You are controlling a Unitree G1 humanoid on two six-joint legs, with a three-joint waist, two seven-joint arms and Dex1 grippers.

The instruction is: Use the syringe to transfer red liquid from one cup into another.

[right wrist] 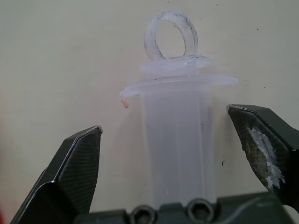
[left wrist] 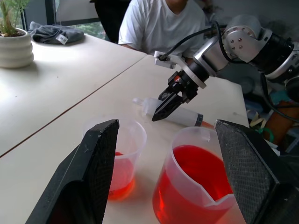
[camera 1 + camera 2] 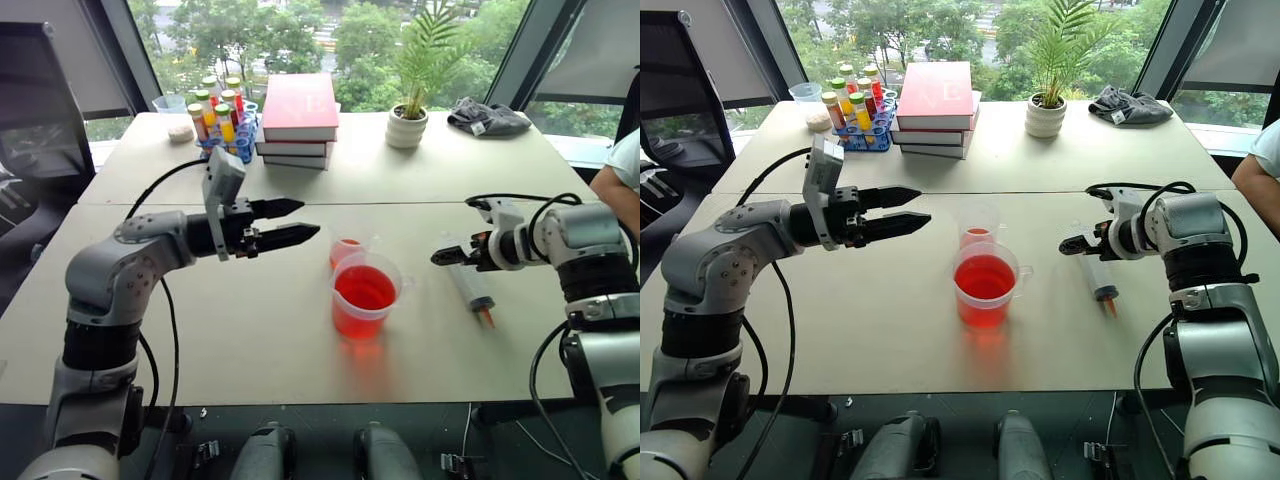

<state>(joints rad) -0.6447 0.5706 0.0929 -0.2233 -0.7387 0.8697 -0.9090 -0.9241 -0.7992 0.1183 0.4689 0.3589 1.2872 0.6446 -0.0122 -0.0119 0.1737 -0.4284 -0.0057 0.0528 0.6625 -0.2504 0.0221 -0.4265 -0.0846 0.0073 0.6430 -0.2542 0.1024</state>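
The syringe (image 3: 472, 285) lies flat on the table to the right of the cups, its orange tip toward the front edge. My right gripper (image 3: 450, 257) is open at the syringe's plunger end; the right wrist view shows the barrel (image 1: 180, 140) between the fingers with a gap on each side. The large handled cup (image 3: 362, 322) stands mid-table holding red liquid (image 3: 364, 290). Just behind it is the smaller cup (image 3: 348, 243) with a little red at the bottom. My left gripper (image 3: 305, 220) hovers open and empty, left of the cups, pointing at them.
At the back of the table are a stack of red books (image 3: 298, 120), a rack of coloured bottles (image 3: 220, 115), a potted plant (image 3: 408, 120) and a grey cloth (image 3: 487, 118). A person in a white shirt (image 2: 159, 23) sits at the table's right side.
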